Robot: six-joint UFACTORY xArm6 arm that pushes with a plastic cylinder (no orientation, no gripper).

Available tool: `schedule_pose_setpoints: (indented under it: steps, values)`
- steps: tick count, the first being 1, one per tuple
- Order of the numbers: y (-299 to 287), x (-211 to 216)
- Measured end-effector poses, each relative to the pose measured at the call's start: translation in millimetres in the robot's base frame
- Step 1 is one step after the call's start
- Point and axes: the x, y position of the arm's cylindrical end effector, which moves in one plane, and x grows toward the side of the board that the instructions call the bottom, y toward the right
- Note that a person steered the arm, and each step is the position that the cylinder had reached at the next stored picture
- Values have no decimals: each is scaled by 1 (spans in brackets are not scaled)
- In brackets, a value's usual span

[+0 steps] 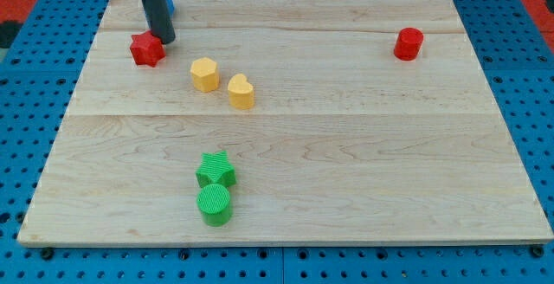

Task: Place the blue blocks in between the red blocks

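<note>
The camera view shows a wooden board (346,145) on a blue pegboard table, and the task looks to us hardly begun. Our rod comes down near the far left corner of the board, and my tip (164,38) rests just beside the red star block (147,49), at its upper right side; we cannot tell whether they touch. There are no fingers on this arm, only the straight rod, so nothing can be open, closed or gripping.

The second red thing, the red cylinder block (409,43), stands near the far right corner, well apart from the star. The space between the two red blocks along the far edge has no blue block in it. Of the blue blocks we see only a small blue piece (170,5) behind the rod, close to the far edge. Its shape is hidden, and we cannot say if it is one block or more. It lies near the red star, a little to the right of it, so it is not yet clearly between the reds.

The yellow hexagon block (204,74) and the yellow heart block (241,91) lie left of the middle, and the green star block (215,170) touches the green cylinder block (214,204) near the near edge. In our judgement, the blue must be pushed to the right along the far edge, and this remains to do.
</note>
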Motion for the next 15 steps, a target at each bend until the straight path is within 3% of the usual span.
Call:
schedule_pose_setpoints:
  steps: [2, 3, 5, 6, 7, 9, 13, 14, 15]
  values:
    - [-66, -45]
    - [-56, -96]
    - [68, -57]
    - [121, -58]
    - [78, -83]
    - [-55, -71]
    - [173, -7]
    - [167, -48]
    - [119, -47]
